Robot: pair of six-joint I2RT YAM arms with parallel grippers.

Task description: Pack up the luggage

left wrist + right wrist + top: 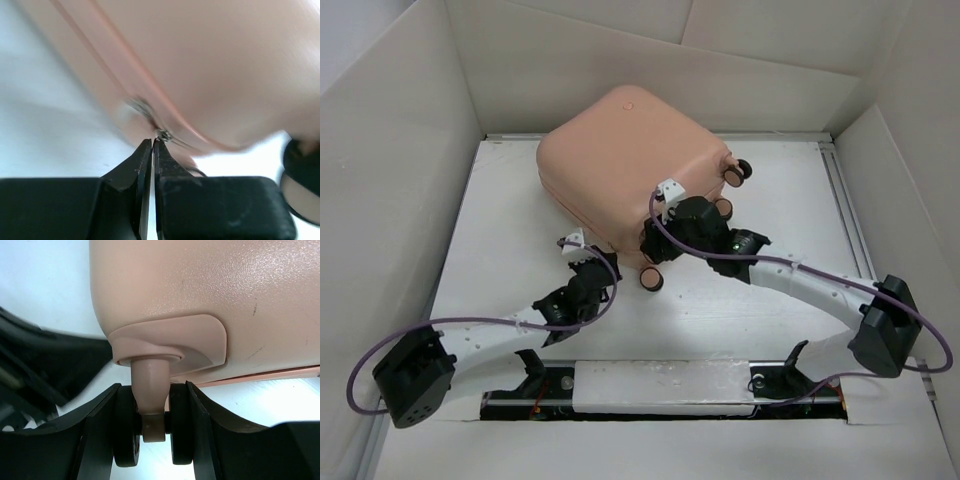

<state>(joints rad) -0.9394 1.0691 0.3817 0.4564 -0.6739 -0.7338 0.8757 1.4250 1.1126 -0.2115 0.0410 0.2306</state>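
Note:
The luggage [630, 160] lies closed and flat at the back middle of the table, its peach-pink shell up. My left gripper [592, 256] is at its near left edge. In the left wrist view the gripper [152, 143] is shut with its tips pinching a small metal zipper pull [162, 135] on the zipper seam of the luggage [225, 65]. My right gripper [654, 256] is at the near corner. In the right wrist view it [153, 412] is holding the peach-pink stem of a caster under the luggage [210, 285].
Two more casters [737, 171] stick out at the luggage's right side and one caster [651, 279] shows at the near corner. White walls [400, 180] box in the table on the left, back and right. My two arms are close together at the front.

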